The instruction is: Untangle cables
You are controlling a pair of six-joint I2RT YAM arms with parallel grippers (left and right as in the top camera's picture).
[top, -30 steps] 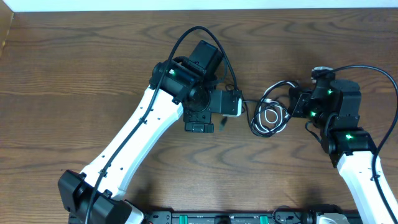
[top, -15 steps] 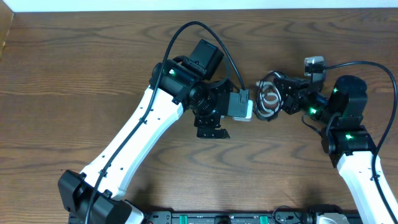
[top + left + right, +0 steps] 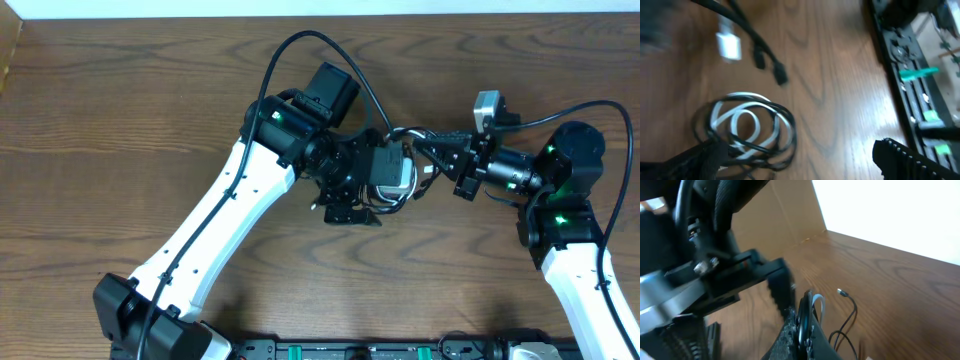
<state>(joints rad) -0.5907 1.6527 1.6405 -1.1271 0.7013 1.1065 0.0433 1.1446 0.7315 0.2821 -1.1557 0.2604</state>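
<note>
Handover of the cables [image 3: 418, 160]. Within the last second the right pincer [image 3: 801, 327], clamped shut on the bundle, has carried it off its former resting place on the worktop [image 3: 120, 100] and across to the left pincer [image 3: 795, 157], whose jaws stand fully apart and hold nothing. In the left wrist view we see the coil of black and white loops just ahead of the left pincer, close against one of its fingers, with the plug ends [image 3: 730, 46] trailing farther out beyond it. We judge that the bundle is now within reach of the left pincer. This would allow a second grip, so that one strand can be drawn out while the right pincer anchors the rest. The loops themselves are not yet separated.
</note>
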